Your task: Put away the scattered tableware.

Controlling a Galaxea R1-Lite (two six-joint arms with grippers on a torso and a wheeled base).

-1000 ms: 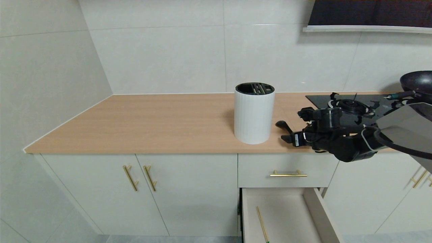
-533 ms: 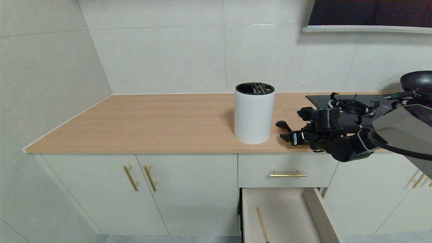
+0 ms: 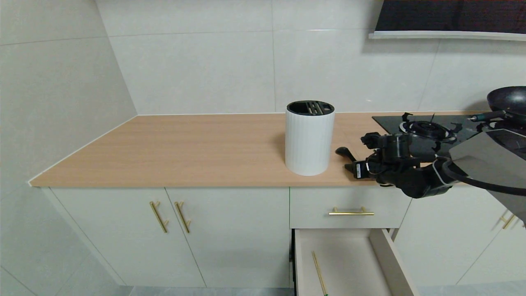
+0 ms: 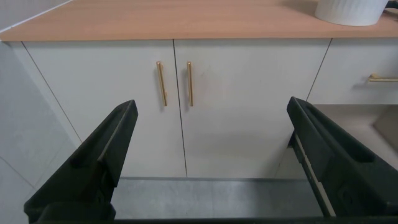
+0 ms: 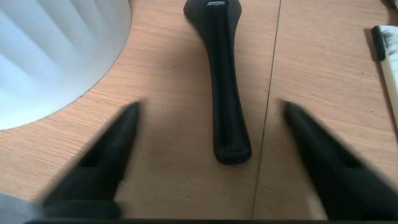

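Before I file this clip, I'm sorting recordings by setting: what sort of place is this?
Most likely a home kitchen: a gas stove with a wok, a wooden countertop, and cabinets with an open drawer below it.

Bare wood shows on either side of the black handle (image 5: 225,93) lying on the countertop (image 3: 185,152), where the right gripper (image 5: 210,112) spreads its fingers astride it. The white ribbed holder (image 3: 309,139) stands close on one side, the gas hob (image 3: 427,128) on the other. An open drawer (image 3: 392,261) juts out below.
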